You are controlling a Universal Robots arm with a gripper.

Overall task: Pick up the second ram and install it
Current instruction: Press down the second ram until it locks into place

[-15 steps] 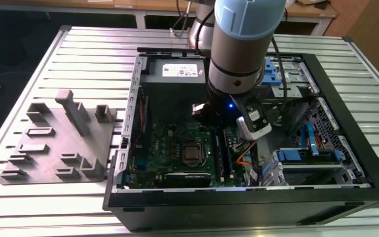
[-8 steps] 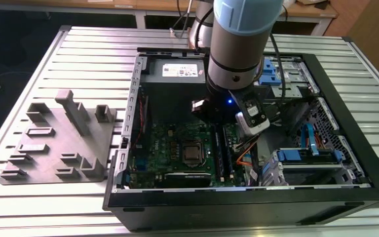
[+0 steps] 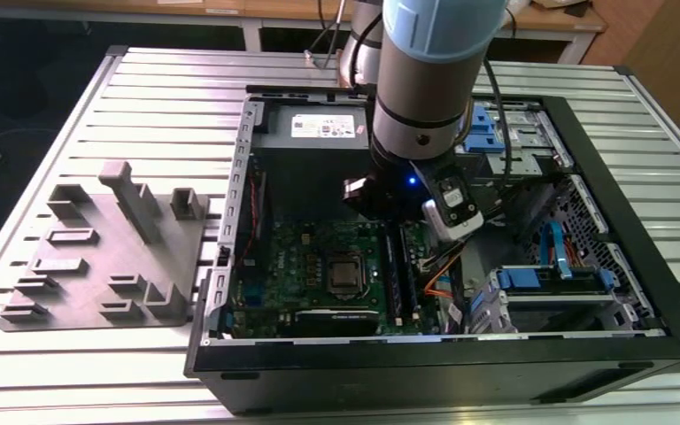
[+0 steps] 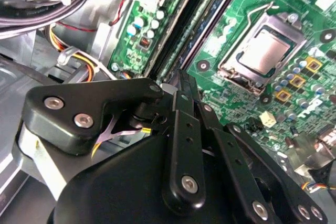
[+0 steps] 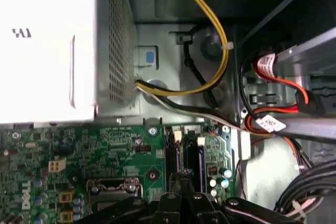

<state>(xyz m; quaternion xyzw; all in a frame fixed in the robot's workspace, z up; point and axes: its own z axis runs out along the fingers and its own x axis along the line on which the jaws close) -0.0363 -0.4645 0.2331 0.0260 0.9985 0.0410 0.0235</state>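
We see the end effector low over the green motherboard (by the slot rails); its grip is shut, whether on anything we cannot tell.

Open black computer case lying on the slatted metal table, green motherboard inside with silver processor socket mid-board. Grey power supply at the case's far end. Grey plastic fixture tray beside the case, toward the table's edge on the exterior view's left.
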